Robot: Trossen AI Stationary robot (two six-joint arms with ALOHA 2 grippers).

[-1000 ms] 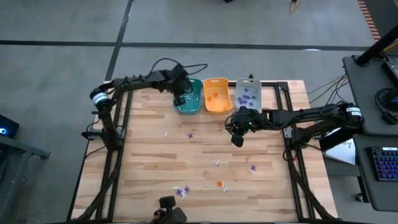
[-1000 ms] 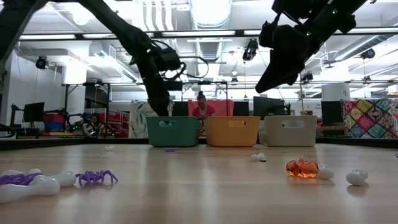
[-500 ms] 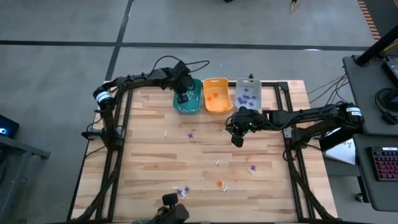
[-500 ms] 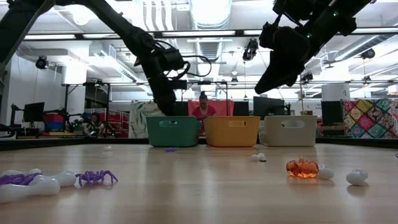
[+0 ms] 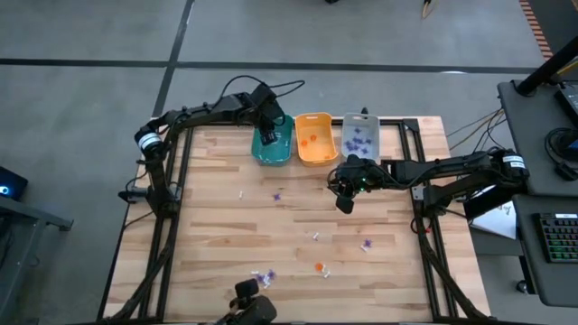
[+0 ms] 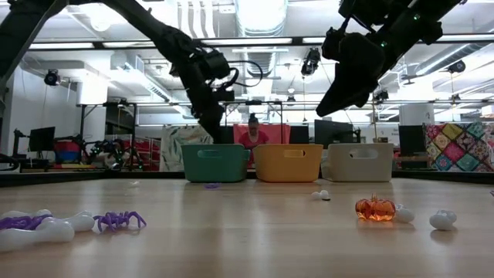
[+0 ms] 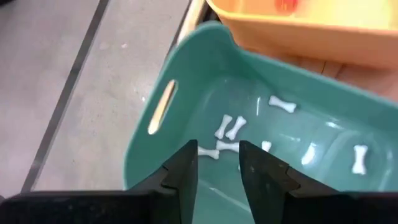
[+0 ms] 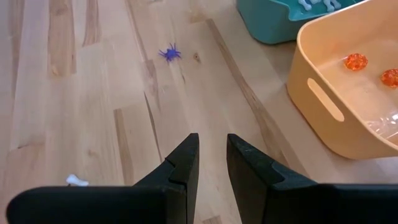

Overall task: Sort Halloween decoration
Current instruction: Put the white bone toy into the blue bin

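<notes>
The left tool (image 5: 268,137) hangs over the teal rectangular plastic bin (image 5: 272,153) at the far edge of the pale wooden slatted table (image 5: 208,226). In its wrist view its two dark fingers (image 7: 184,171) stand a little apart with nothing between them, and below them small white bone trinkets (image 7: 231,127) lie on the teal bin's floor. The right tool (image 5: 344,202) hovers above bare table boards, just in front of the orange rectangular plastic bin (image 5: 314,139) and the grey rectangular plastic bin (image 5: 359,137). Its fingers (image 8: 184,165) show a narrow gap and hold nothing.

The three bins sit side by side in a row: teal, then orange, then grey. Small round orange pumpkin trinkets (image 8: 356,61) lie inside the orange bin, and purple pieces (image 5: 358,138) lie in the grey one.

The rest of the Halloween decoration is scattered over the table. A small purple spider (image 8: 169,53) lies near the middle, in front of the teal bin. A white bone (image 5: 316,236) and another purple piece (image 5: 367,245) lie on the right half. Toward the near edge lie an orange pumpkin (image 6: 376,208) with white pieces (image 6: 443,221) just beside it, and a cluster of purple spiders and white bones (image 6: 46,225) further left.

In the low view a person (image 6: 252,133) sits in the room behind the bins.
</notes>
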